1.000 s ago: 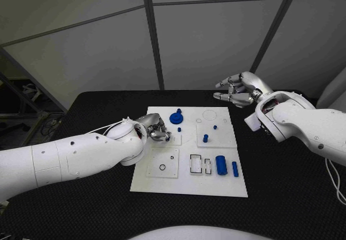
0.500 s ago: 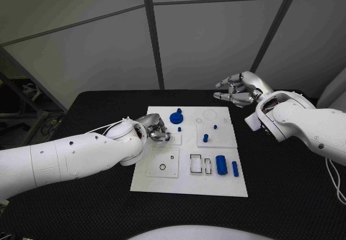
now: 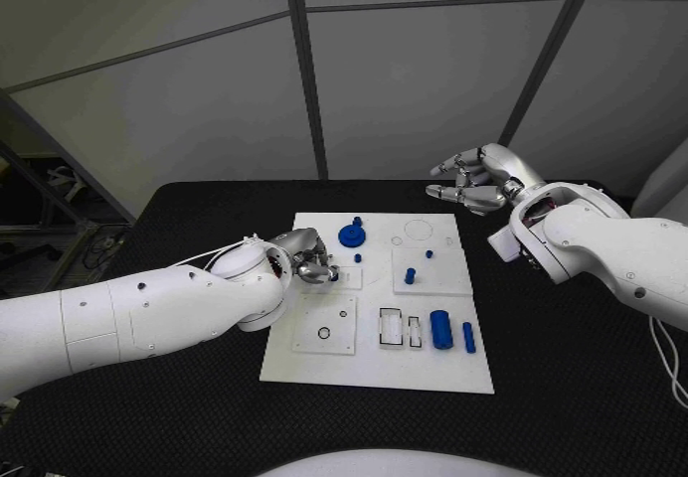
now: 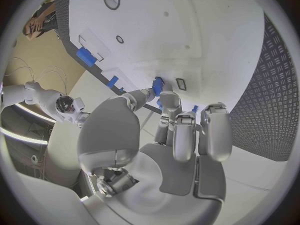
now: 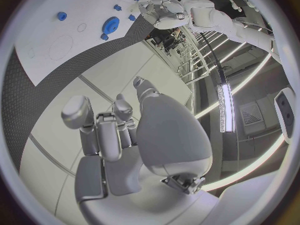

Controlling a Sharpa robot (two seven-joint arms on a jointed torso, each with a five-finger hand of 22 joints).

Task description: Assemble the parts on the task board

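Pinching a small blue peg, the left hand hovers over the task board left of the blue gear; the right hand hovers beyond the board's far right corner, fingers curled, holding nothing.

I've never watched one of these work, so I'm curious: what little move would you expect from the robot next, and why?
Probably the left hand eases down a touch to seat the small blue part at its fingertips on the task board. That hand sits low over the board's left side with the piece right at its fingers, while the right hand hovers beyond the board's far edge, holding nothing.
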